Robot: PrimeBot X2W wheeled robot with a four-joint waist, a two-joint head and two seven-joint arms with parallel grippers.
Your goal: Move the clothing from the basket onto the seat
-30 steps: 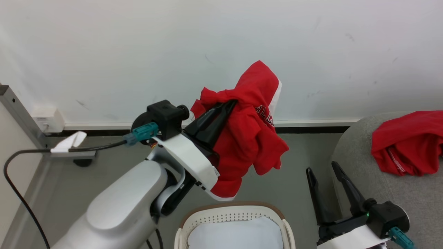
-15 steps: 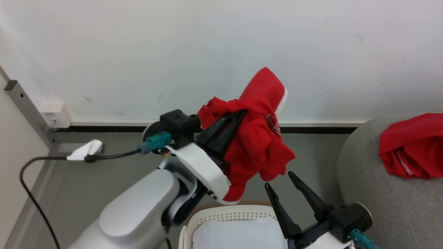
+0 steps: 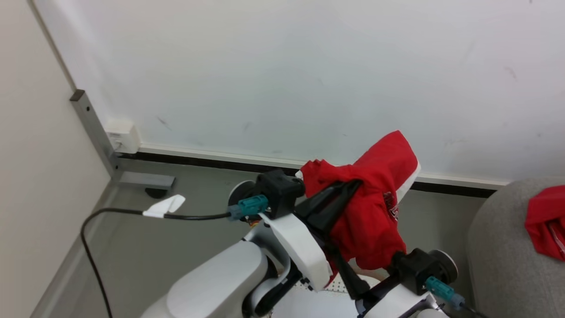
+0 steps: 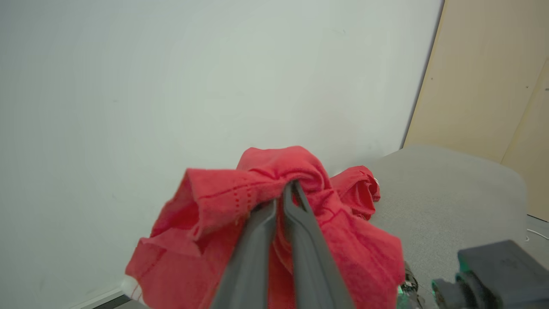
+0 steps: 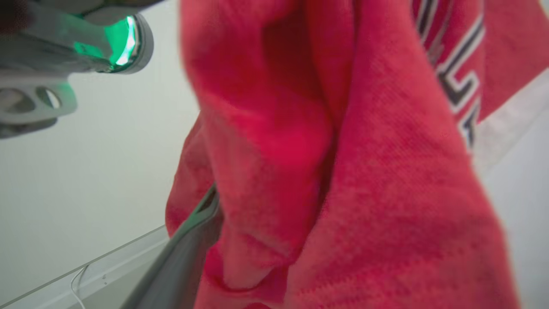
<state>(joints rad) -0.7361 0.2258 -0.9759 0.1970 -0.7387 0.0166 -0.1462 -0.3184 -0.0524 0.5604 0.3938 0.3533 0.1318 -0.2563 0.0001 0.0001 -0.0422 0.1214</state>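
left claw: [image 3: 353,185] clenched on the red garment [image 3: 375,221]. Both fingers are pressed together with a fold of cloth pinched at the tips. It is raised in the air in front of the white wall [image 3: 282,75].
red garment: bunched up, wrapped around the left claw's tips and draping down to their right. There is a white band along its upper right edge and lettering on the side toward the seat [image 3: 499,256]. It hangs above the basket and is not touching the seat.
left wrist view: cloth bulges on both sides of the shut fingers [image 4: 257,240], with the grey seat behind at right.
right claw: [image 3: 358,270] spread wide, released, not pinching anything. It sits just under the hanging hem with its fingers pointing up into the cloth. One finger [image 5: 184,244] shows and the other is hidden by fabric.
second garment: [image 3: 545,221] red, crumpled on the seat at the right edge, well apart from both claws.
basket: [image 3: 329,288] a sliver of white perforated wall shows below the left arm. Contents can't be told.
floor: [image 3: 145,247] grey, with a black cable [image 3: 95,216] carrying a white tag [image 3: 165,205].
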